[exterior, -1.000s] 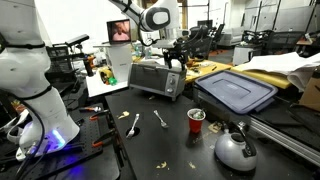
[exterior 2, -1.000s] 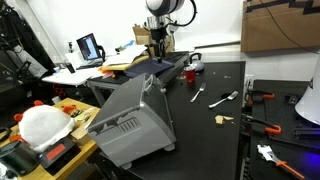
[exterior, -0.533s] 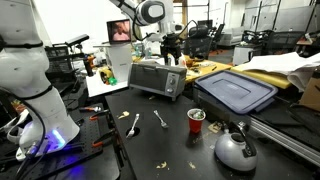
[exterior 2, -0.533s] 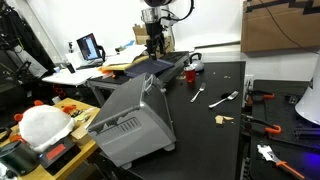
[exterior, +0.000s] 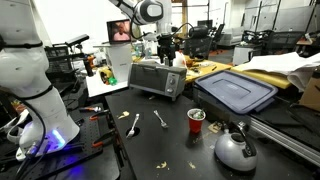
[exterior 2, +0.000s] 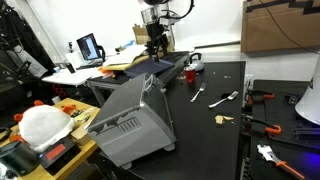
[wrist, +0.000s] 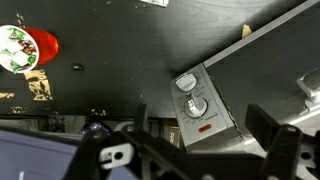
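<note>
**Open Gripper Poised Over Toaster Oven on Cluttered Lab Bench**

The robot's gripper (exterior: 166, 58) hangs just above the silver toaster oven (exterior: 157, 79), which sits on the black table (exterior: 100, 150) toward 12 o'clock of the work surface in an exterior view. The oven's long axis runs roughly from 10 o'clock to 4 o'clock there. Its glass door faces the camera at about 7 o'clock, and its control strip is at the right-hand end.

In the wrist view the two fingers (wrist: 110, 156) are spread wide apart, with nothing between them. Below them lies the oven's control panel (wrist: 198, 103) (two round knobs and a red mark show plainly). From the panel the oven's body stretches away toward 2 o'clock.

A red cup (exterior: 196, 120) stands on the table at about 4 o'clock from the oven, well apart from it, and appears again at 10 o'clock in the wrist view. Near the cup sit a rounded kettle (exterior: 235, 149) at 5 o'clock and a blue bin lid (exterior: 236, 92) at 3 o'clock. A spoon (exterior: 134, 124) and a fork (exterior: 160, 119) lie side by side in front of the oven door.
</note>
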You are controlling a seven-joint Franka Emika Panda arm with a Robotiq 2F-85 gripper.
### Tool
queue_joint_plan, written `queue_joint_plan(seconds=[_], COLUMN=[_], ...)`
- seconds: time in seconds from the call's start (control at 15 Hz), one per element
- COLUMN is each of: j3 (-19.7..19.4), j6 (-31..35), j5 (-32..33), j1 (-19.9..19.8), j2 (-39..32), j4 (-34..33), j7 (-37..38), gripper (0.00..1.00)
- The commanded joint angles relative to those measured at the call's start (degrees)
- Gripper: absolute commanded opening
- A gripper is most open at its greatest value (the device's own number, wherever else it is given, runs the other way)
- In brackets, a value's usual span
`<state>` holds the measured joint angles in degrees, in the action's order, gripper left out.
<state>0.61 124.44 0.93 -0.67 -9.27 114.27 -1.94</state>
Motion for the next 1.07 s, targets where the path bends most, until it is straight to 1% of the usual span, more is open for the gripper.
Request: queue_joint_plan(seconds=[0.0,0.47,0.67,0.8,0.93,1.0], j3=[-0.2,0.6,0.7,0.7,0.7,0.7], j6=[-3.5,-11.9,-13.0,-14.0,-16.7,-18.2], j5=[0.2,-1.3,-2.0,-2.9,-5.1,-4.5], j1=[0.2,1.1,1.5,1.5,1.4,1.5], j2=[3.1,7.6,8.4,9.0,9.0,9.4], j4=[0.9,0.9,1.0,1.2,0.6,0.5], j7=[-0.2,1.2,0.4,-1.4,-3.5,-2.2], gripper=[1.0,1.0,1.0,1.0,1.0,1.0])
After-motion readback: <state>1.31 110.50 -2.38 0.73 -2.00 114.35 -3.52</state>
